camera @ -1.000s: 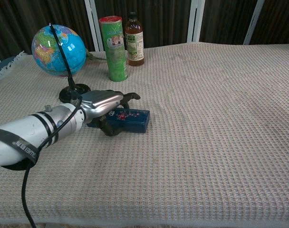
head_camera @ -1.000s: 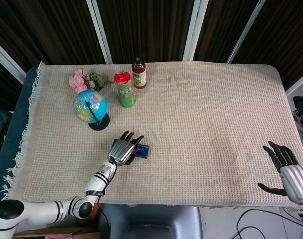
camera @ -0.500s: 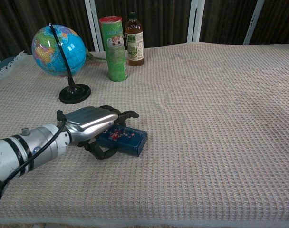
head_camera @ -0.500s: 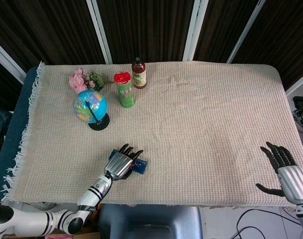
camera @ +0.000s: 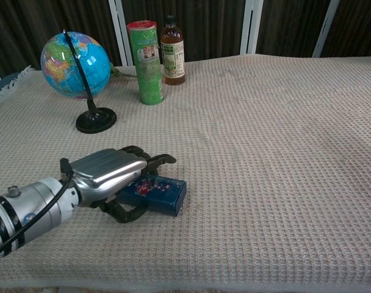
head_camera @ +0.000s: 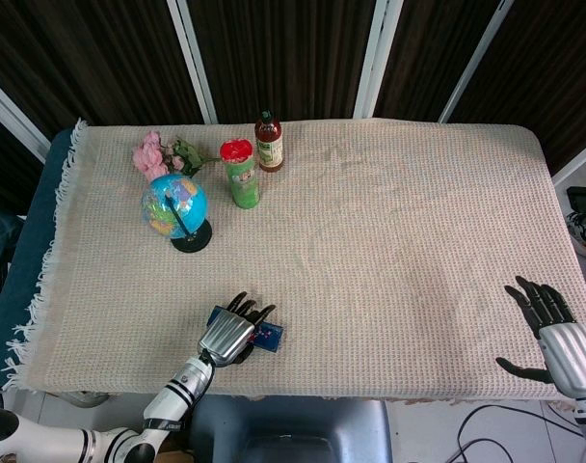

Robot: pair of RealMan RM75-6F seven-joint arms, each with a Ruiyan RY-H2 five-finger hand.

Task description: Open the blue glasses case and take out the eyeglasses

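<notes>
My left hand (camera: 109, 173) lies on top of the blue glasses case (camera: 156, 194). My fingers reach over the case and my thumb curls under its near side, so I am holding it. The case is shut. It sits on the cloth (head_camera: 389, 241) near the front edge of the table, on my left side.

My right hand (head_camera: 553, 333) is far away at the other side, by the right front corner. Its fingers are spread apart and it holds nothing.

Behind the case stands a little globe (camera: 75, 57) on a black stand. It is well apart from the case. Next to the globe is a tall green can (camera: 146, 54) with a red lid, and just beside that is a brown bottle (camera: 172, 50). Some pink flowers (head_camera: 155, 154) lie behind the globe, near the back of the table.

All these things stand at the back left. None of them touches the case or my hands. The cloth between my two hands is bare.
</notes>
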